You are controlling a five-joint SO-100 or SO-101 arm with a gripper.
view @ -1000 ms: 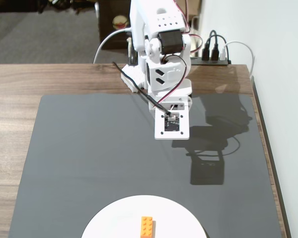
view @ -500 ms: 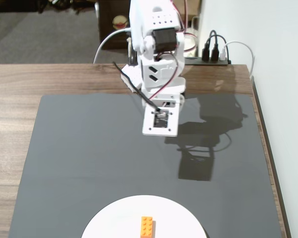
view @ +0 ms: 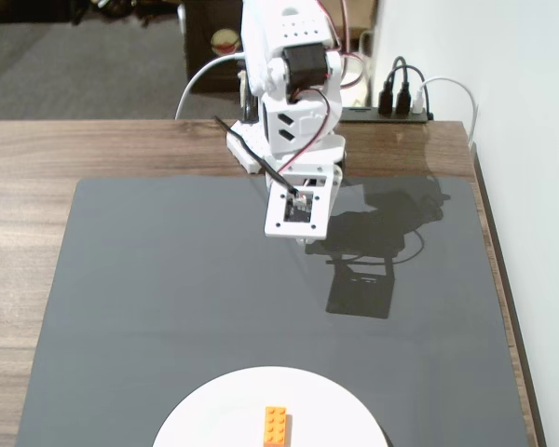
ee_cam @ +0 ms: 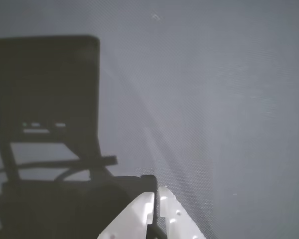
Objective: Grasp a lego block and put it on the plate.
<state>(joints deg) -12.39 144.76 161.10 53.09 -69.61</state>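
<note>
The orange lego block (view: 277,426) lies on the white plate (view: 214,410) at the bottom middle of the fixed view, studs up. The white arm is folded back at the far side of the mat, well away from the plate. Its gripper (view: 298,223) points down over the grey mat. In the wrist view the gripper (ee_cam: 157,195) shows at the bottom edge with its two white fingers pressed together and nothing between them. The block and plate are out of the wrist view.
A dark grey mat (view: 149,298) covers the wooden table (view: 28,149). The arm's shadow (view: 368,270) falls on the mat to the right of the gripper. Cables and plugs (view: 401,98) sit at the table's far edge by a white wall.
</note>
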